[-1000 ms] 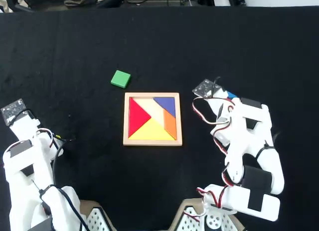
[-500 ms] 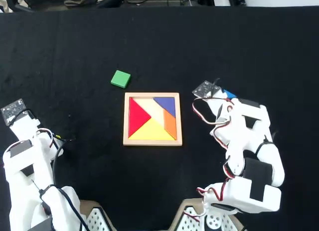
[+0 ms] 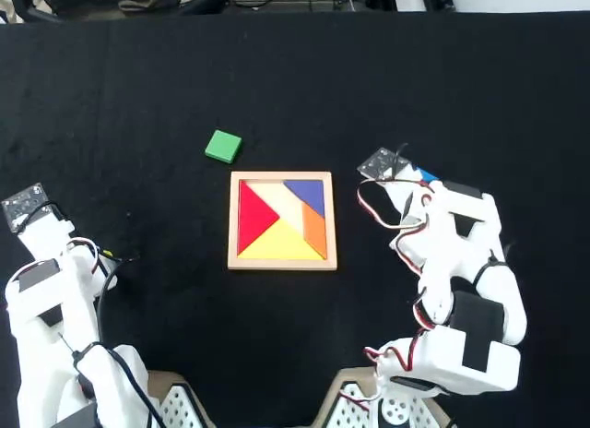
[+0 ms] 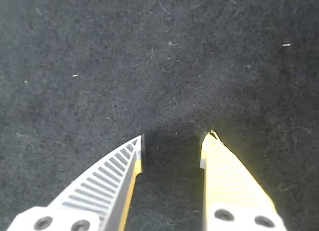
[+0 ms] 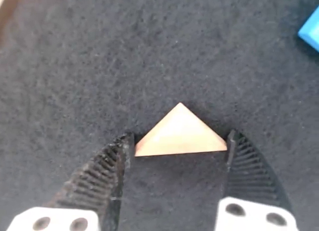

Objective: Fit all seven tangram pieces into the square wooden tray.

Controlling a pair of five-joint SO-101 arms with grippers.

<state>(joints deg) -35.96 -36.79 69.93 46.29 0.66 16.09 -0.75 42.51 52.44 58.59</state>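
The left gripper (image 4: 172, 144) is hanging over bare black cloth (image 4: 149, 57), its jaws parted and holding nothing. The right gripper (image 5: 180, 137) is closing around a pale triangle (image 5: 178, 131) that is lying flat on the cloth; its tips are sitting just beside the two ends of the triangle's long edge, and I cannot tell whether they are pressing on it. A blue piece (image 5: 310, 29) is lying a little beyond.

In the high view, the tray (image 3: 282, 265) is sitting between the arms, with red (image 3: 256, 216), yellow (image 3: 281, 243), orange (image 3: 315, 230) and blue (image 3: 307, 196) pieces lying in it. A green square (image 3: 223, 147) is resting on the cloth past the tray's far left corner.
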